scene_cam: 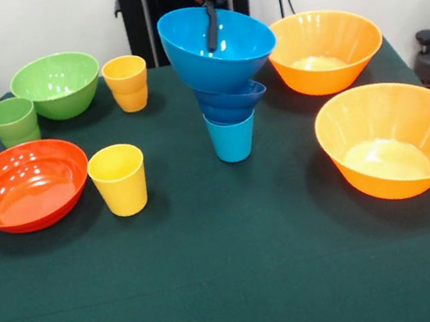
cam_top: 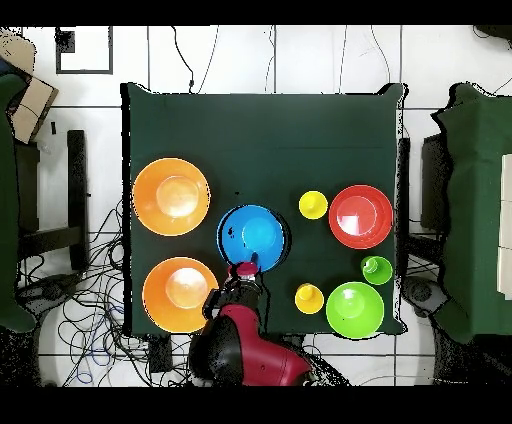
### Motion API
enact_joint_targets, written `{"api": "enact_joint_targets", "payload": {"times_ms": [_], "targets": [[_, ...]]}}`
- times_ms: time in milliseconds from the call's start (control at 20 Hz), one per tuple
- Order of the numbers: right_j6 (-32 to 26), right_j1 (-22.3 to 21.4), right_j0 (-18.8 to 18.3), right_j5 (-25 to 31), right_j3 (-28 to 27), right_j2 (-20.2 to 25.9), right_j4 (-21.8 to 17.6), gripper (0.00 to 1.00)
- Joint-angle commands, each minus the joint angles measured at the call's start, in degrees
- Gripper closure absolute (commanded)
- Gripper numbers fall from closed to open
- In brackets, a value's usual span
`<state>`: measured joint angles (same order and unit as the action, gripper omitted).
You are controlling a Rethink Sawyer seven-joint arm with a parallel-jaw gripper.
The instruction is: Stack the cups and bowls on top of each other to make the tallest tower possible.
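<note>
Tower (scene_cam: 224,97) mid-surface (scene_cam: 222,293), light blue cup (scene_cam: 232,137) under dark blue bowl (scene_cam: 230,104) under tilted light blue bowl (scene_cam: 215,44); claw (scene_cam: 213,38) pinching that top bowl's far rim; best levelled and seated square before easing off.

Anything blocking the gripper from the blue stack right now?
No. The gripper already reaches down inside the tilted light blue bowl topping the tower, so nothing stands between them. The yellow cups and orange bowls sit off to the sides, apart from the tower.
</note>
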<state>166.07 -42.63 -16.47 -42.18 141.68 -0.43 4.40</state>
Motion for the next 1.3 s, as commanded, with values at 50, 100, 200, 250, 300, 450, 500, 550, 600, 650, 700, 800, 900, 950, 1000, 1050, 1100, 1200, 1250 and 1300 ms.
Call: {"api": "enact_joint_targets", "payload": {"times_ms": [50,100,200,250,300,450,500,550,600,650,700,800,900,950,1000,1050,1100,1200,1250,1300], "targets": [[11.79,0.68,1.66,-1.39,-1.87,1.89,2.60,1.00],[11.85,0.57,1.61,-1.40,-1.72,1.83,2.52,1.00],[11.91,0.49,1.68,-1.45,-1.59,1.77,2.51,1.00],[11.95,0.61,1.65,-1.60,-1.59,1.73,2.42,1.00],[12.05,1.01,1.72,-2.01,-1.66,1.66,2.38,1.00],[12.30,1.64,2.07,-2.73,-1.70,1.50,2.52,1.00],[12.38,1.63,2.22,-2.82,-1.65,1.48,2.61,1.00],[12.46,1.67,2.40,-2.89,-1.63,1.45,2.75,1.00],[12.43,1.63,2.55,-2.83,-1.66,1.39,2.91,1.00],[12.46,1.69,2.81,-2.88,-1.68,1.32,3.16,1.00],[12.55,2.04,2.87,-3.09,-1.85,1.30,3.17,1.00],[12.95,2.80,3.32,-3.80,-2.02,1.20,3.38,1.00],[13.18,3.20,4.08,-4.25,-2.03,0.95,3.91,1.00],[13.29,3.26,4.41,-4.32,-2.05,0.87,4.16,1.00],[13.42,3.25,4.89,-4.40,-1.93,0.77,4.55,1.00],[13.50,3.31,5.20,-4.46,-1.92,0.69,4.78,1.00],[13.75,3.57,5.50,-4.82,-1.89,0.61,4.90,1.00],[13.94,3.76,5.73,-5.05,-1.84,0.48,4.91,1.00],[14.08,3.83,5.73,-5.17,-1.76,0.49,4.77,1.00],[14.26,4.08,5.82,-5.49,-1.68,0.45,4.66,1.00]]}}
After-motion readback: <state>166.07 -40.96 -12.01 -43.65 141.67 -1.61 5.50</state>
